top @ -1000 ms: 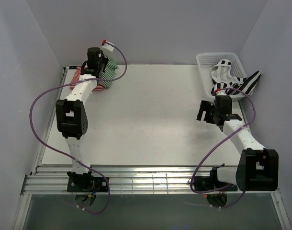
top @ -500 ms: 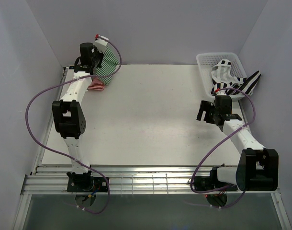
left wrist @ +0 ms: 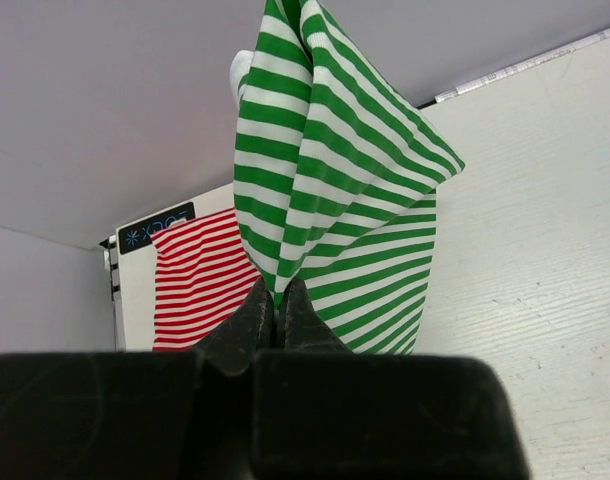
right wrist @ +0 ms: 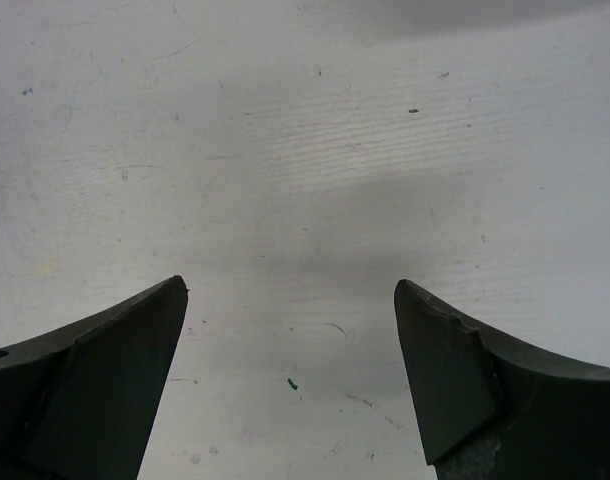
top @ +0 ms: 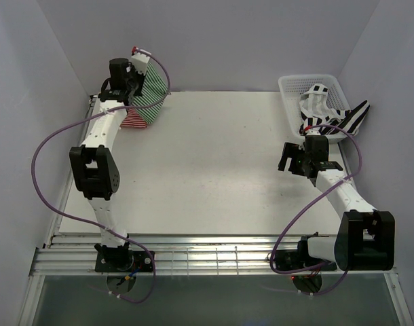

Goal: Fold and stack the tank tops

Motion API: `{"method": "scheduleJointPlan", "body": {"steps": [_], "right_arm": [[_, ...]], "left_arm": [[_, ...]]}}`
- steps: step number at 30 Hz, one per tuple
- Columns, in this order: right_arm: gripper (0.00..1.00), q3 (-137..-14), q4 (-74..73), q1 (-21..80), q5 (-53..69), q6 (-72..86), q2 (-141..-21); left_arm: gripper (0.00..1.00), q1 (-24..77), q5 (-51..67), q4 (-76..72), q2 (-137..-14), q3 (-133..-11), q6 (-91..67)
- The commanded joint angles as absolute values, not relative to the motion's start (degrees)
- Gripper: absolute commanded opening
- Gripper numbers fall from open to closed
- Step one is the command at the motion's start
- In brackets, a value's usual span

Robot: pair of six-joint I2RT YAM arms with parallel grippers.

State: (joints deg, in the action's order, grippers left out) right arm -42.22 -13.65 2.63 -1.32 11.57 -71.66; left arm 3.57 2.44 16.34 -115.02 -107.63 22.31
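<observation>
Far-left corner: red-and-white top (top: 131, 121) is lying flat on the table (top: 214, 170), tight to the L and back edges. Green-and-white top (left wrist: 335, 200) is hanging bunched over it, close to both walls, so there is little room on that side. Can't tell whether its lower hem is touching the red-and-white top.

L jaws are pinching shut on a fold of the green-and-white top, with the cloth fanning out from the tips.

Far-right corner: white basket (top: 288, 85) is sitting near the back and R edges. Black-and-white top (top: 329, 112) is lying crumpled in it, with one part draping over the R rim past the table edge.

R jaws are standing wide, gripping nothing and touching nothing. They are hovering over bare table on the near side of the basket, not far from the R edge.

Between the L corner pile and the basket, a broad stretch of table is lying open, running down to the near edge.
</observation>
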Motion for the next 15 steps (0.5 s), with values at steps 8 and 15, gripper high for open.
{"method": "scheduleJointPlan", "body": {"steps": [8,15], "right_arm": [[0.9,-43.33,-14.32,2.37,-1.23,12.13,-71.98],[0.9,-43.33,-15.03,2.37,-3.34,12.48,-73.04]], "left_arm": [[0.0,1.5,4.75,17.84,-111.35,-110.22,21.62],[0.0,0.09,3.34,17.05,-115.92,-111.09,21.8]]}}
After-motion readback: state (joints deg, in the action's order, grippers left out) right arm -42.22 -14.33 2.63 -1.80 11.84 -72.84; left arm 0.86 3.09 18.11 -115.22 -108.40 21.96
